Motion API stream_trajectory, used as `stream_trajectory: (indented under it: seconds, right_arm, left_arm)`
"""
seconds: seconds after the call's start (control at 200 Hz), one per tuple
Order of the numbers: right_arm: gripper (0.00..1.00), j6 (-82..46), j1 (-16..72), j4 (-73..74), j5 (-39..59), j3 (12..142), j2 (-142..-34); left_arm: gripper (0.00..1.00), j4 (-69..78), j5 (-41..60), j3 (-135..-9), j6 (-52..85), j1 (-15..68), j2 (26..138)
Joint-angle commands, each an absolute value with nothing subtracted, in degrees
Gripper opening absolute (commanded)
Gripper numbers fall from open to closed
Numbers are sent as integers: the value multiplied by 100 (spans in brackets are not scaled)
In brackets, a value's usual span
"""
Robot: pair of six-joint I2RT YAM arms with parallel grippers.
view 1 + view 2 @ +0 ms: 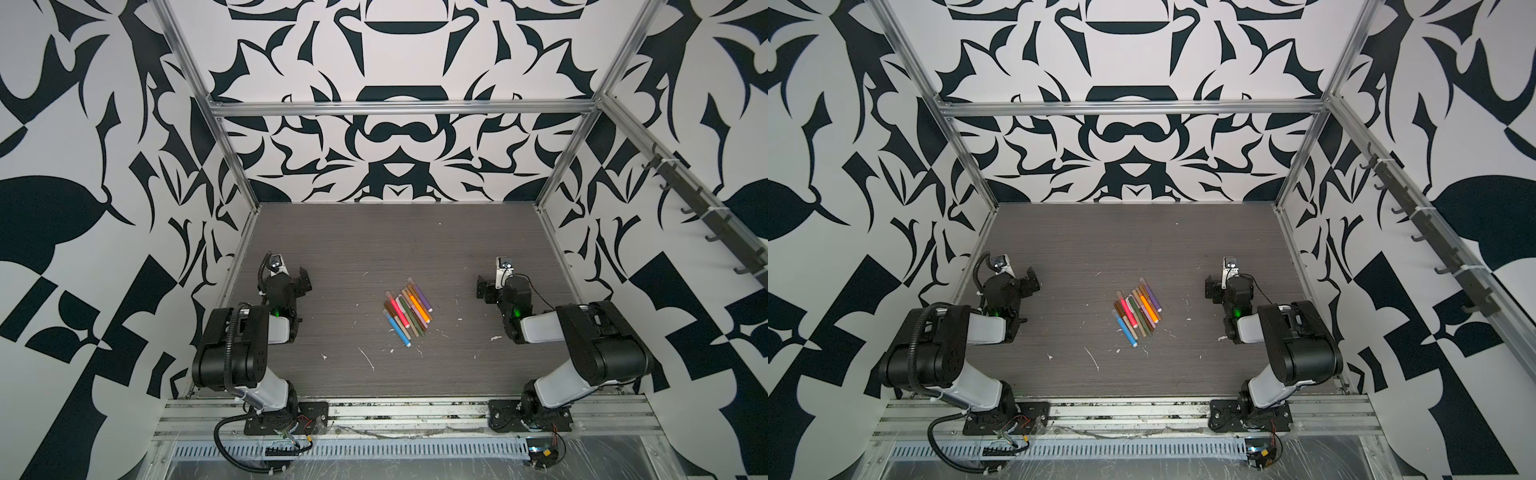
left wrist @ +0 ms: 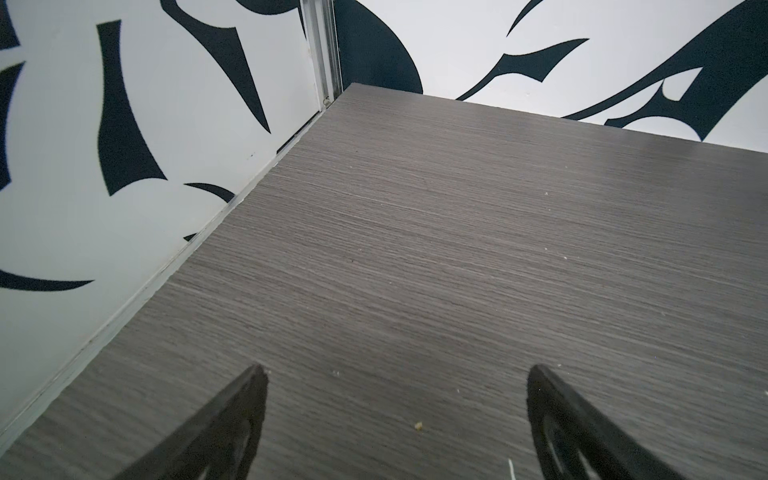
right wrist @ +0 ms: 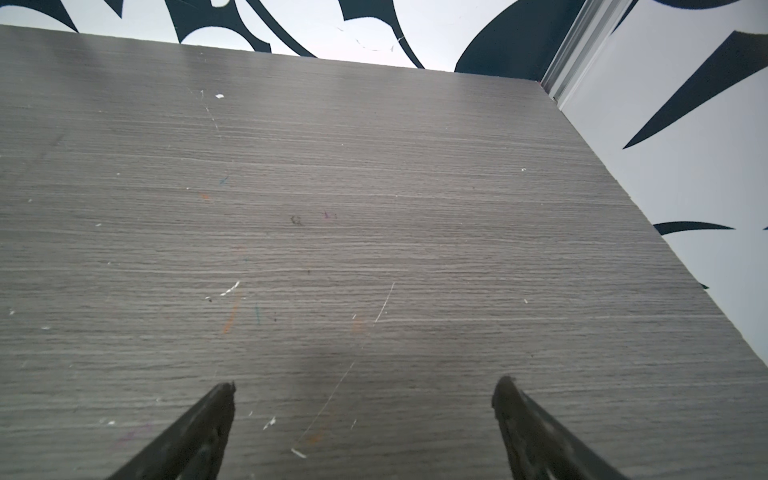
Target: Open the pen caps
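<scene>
Black-and-white patterned walls (image 1: 395, 145) enclosed a grey woodgrain table (image 1: 353, 249). The left gripper (image 2: 395, 374) and the right gripper (image 3: 363, 388) stood with jaws spread wide, holding nothing, one to either side of the pens (image 1: 409, 309) and well apart from them. The pens lay bundled side by side, touching each other.

The pens (image 1: 408, 309) lie bunched on the table (image 1: 353, 241) between the left gripper (image 1: 302, 279) and right gripper (image 1: 482, 287).

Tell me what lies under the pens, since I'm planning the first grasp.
The pens rest bunched on the grey table, with white flecks around them. Whatever lies directly beneath the bunch is covered.
</scene>
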State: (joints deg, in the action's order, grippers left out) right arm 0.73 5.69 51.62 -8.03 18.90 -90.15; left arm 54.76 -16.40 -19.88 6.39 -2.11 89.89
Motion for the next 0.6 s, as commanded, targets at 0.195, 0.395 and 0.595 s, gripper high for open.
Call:
stream_trajectory:
  seconds: [0.195,0.395,0.595]
  right_arm:
    - [100,143,563,5245,-756,2021,-8906]
    - [100,148,558,5221,-739,2039,-8910]
    - [100,35,554,5254,-1009,2027,-8911]
  left_arm:
    - [99,5520,-1588,-2057,646,-201,8964]
    - [99,5497,-1585,-2075,649,-202,8965]
    - [99,5494,-1583,-2081,650,-202,8965]
